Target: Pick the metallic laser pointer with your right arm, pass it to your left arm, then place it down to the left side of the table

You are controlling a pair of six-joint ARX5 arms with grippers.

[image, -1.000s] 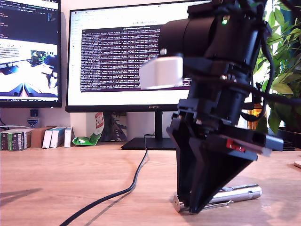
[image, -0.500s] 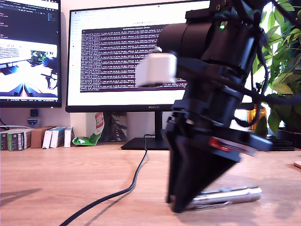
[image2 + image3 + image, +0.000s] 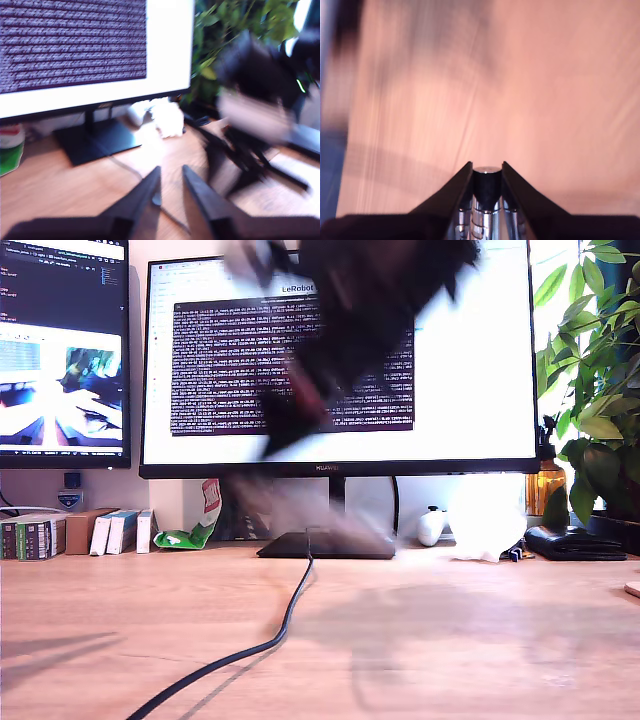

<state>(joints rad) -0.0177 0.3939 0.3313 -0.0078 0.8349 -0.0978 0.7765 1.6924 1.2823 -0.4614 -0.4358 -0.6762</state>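
The metallic laser pointer (image 3: 486, 200), a ridged chrome cylinder with a flat end cap, sits between the black jaws of my second gripper (image 3: 487, 167), which is shut on it above the wood table (image 3: 545, 100). In the exterior view that arm is a dark blur (image 3: 340, 330) high in front of the monitor; the pointer cannot be made out there, and the table (image 3: 450, 640) shows none. My first gripper (image 3: 171, 170) hangs low over the table, jaws a narrow gap apart with nothing between. It faces the blurred second arm (image 3: 250, 115).
A black cable (image 3: 285, 625) runs across the table from the monitor stand (image 3: 325, 545). Two monitors (image 3: 340, 360) stand along the back, small boxes (image 3: 60, 532) at the exterior view's left, and a plant (image 3: 600, 390) and white object (image 3: 485, 525) at its right.
The second arm has swung up off the table towards the exterior view's upper left. The pointer, which lay on the table under its jaws, has gone up with it.
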